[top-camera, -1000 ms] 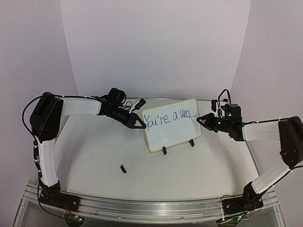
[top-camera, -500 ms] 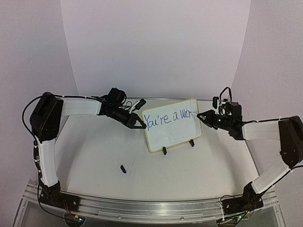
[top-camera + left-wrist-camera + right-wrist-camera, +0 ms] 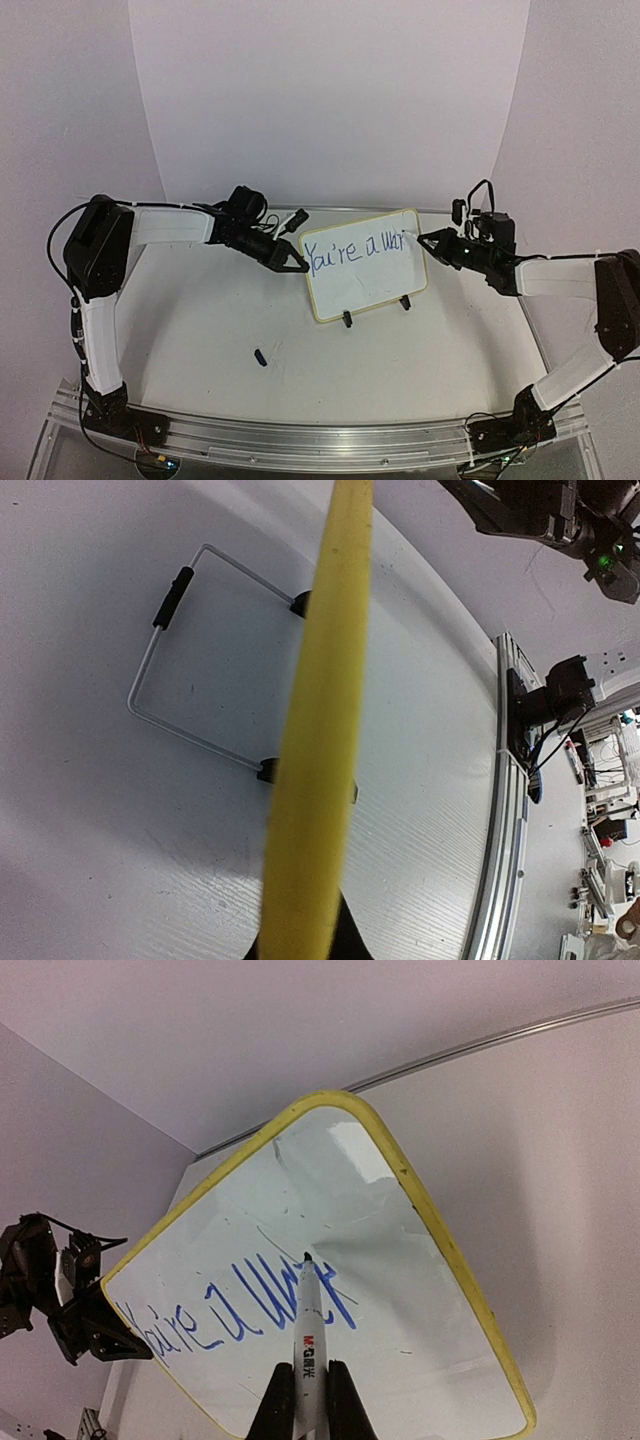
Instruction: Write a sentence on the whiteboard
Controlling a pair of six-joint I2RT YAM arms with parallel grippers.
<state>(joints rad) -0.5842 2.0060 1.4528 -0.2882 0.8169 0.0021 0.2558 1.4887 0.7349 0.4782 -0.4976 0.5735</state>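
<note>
The whiteboard (image 3: 365, 280) stands tilted on its two black clip feet at mid table. The blue sentence (image 3: 355, 248) starts "You're a" and runs along its top. My left gripper (image 3: 300, 266) is shut on the board's left edge; in the left wrist view the yellow rim (image 3: 320, 730) fills the space between the jaws (image 3: 305, 942). My right gripper (image 3: 432, 243) is shut on a white marker (image 3: 308, 1330). The marker's tip rests at the last blue letters (image 3: 300, 1295) on the board (image 3: 420, 1300).
A small dark marker cap (image 3: 260, 357) lies on the table in front of the board. A wire stand (image 3: 165, 645) props the board from behind. An aluminium rail (image 3: 300, 440) runs along the near edge.
My right gripper has moved the marker a little up and away along the board's right end, and the last word has gained strokes. The left gripper has not moved.
</note>
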